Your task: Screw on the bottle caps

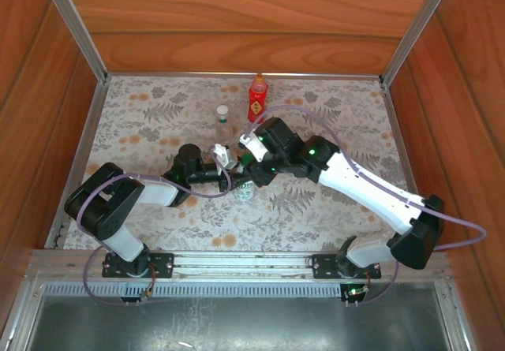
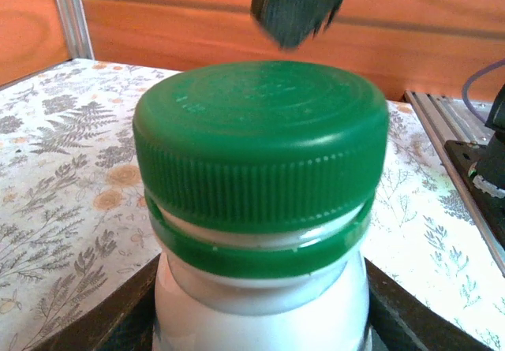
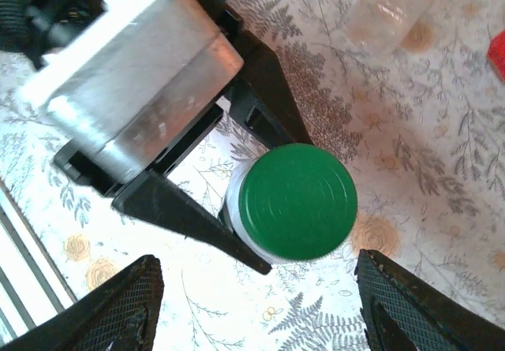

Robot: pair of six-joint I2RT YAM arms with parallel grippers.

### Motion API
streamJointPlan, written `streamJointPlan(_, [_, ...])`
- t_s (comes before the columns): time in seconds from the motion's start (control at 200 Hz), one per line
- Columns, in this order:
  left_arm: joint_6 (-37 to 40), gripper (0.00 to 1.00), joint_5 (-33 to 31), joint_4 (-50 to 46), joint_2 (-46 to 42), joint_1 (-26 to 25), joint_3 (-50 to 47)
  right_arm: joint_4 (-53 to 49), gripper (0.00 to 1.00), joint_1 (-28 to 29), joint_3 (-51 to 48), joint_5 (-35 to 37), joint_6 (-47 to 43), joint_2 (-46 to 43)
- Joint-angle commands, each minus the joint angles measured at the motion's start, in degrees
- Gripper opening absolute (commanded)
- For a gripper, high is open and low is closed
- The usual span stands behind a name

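Observation:
The white bottle (image 2: 260,304) stands on the table with a green cap (image 2: 260,138) on its neck. My left gripper (image 2: 260,323) is shut on its body just below the neck ring. In the right wrist view, the cap (image 3: 298,201) lies below and ahead of my right gripper (image 3: 256,304), which is open, its fingers (image 3: 118,311) wide apart and clear of the cap. From above, both grippers meet over the white bottle (image 1: 246,191). The clear bottle (image 1: 222,121) and the red bottle (image 1: 257,98) stand farther back.
The flowered table mat (image 1: 158,122) is walled by wooden panels, with metal rails (image 1: 79,154) along the sides. The left gripper's metal body (image 3: 134,98) lies close beside the right fingers. The clear bottle (image 3: 390,4) stands just beyond the held one.

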Motion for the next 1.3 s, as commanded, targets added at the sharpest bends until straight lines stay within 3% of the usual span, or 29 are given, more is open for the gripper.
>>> streamJointPlan(0.0, [0.7,0.53,2.5,-1.0,-0.4,0.0,-1.0,0.5,0.7,-1.8,-1.4,-4.2,-9.3,-2.8])
streamJointPlan(0.19, [-0.1,0.53,8.9,-1.0,-0.5,0.1,-1.2,1.0,0.68,-5.6,-3.6,-15.8,-27.4,-5.8])
streamJointPlan(0.47, [0.9,0.53,9.6,-1.0,-0.2,0.2,-2.4,-9.8,0.67,-9.9,6.0,-28.1,-44.2,2.6])
streamJointPlan(0.675, [1.5,0.53,9.4,-1.2,-0.3,0.2,-2.7,-14.5,0.64,-10.3,11.8,-32.1,-47.3,9.2])
streamJointPlan(1.294, [1.6,0.53,9.6,-1.4,-0.3,0.3,-2.8,-16.5,0.52,-11.2,14.6,-31.0,-46.9,15.5])
